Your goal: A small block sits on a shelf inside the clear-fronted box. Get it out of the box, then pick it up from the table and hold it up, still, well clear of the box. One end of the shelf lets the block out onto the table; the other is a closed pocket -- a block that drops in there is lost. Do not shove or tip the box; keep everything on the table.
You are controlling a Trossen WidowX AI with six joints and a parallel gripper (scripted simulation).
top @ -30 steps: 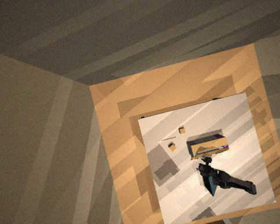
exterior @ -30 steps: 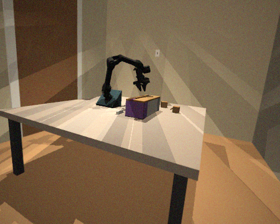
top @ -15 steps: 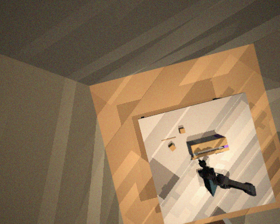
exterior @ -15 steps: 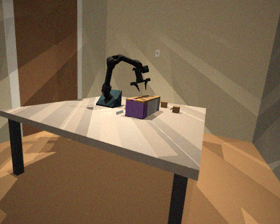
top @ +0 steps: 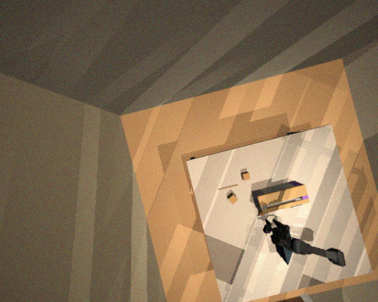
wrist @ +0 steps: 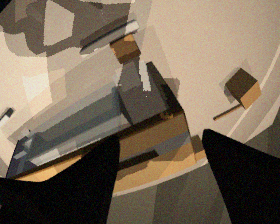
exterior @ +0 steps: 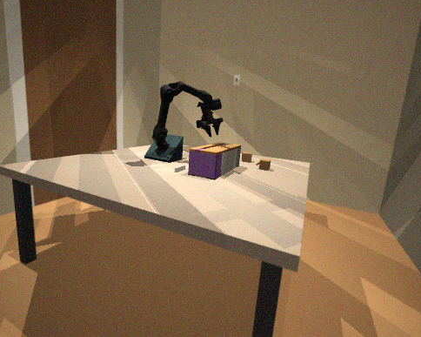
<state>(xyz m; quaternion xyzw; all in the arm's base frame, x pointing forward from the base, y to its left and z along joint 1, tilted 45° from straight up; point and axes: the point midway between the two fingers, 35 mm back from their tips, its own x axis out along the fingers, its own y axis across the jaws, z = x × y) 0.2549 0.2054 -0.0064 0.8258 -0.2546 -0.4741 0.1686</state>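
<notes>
The box (top: 282, 196) (exterior: 204, 164) (wrist: 169, 131) stands upright on the table, with an orange top, a purple end and a clear front. A small orange-brown block (wrist: 125, 48) lies on the table just outside the box, near the front corner away from the purple end, beside a thin pale strip (wrist: 120, 34). No block can be made out inside through the clear front. My gripper (top: 271, 221) (exterior: 214, 135) (wrist: 161, 138) is open and empty. It hangs above the box's height, near that same end, pointing down.
Two other brown cubes (top: 245, 175) (top: 232, 197) stand beyond the box's end; one cube (wrist: 242, 88) shows in the wrist view beside a thin stick (wrist: 227, 111). A small grey piece lies near the box's purple end. The table's edge (exterior: 160, 213) runs around them.
</notes>
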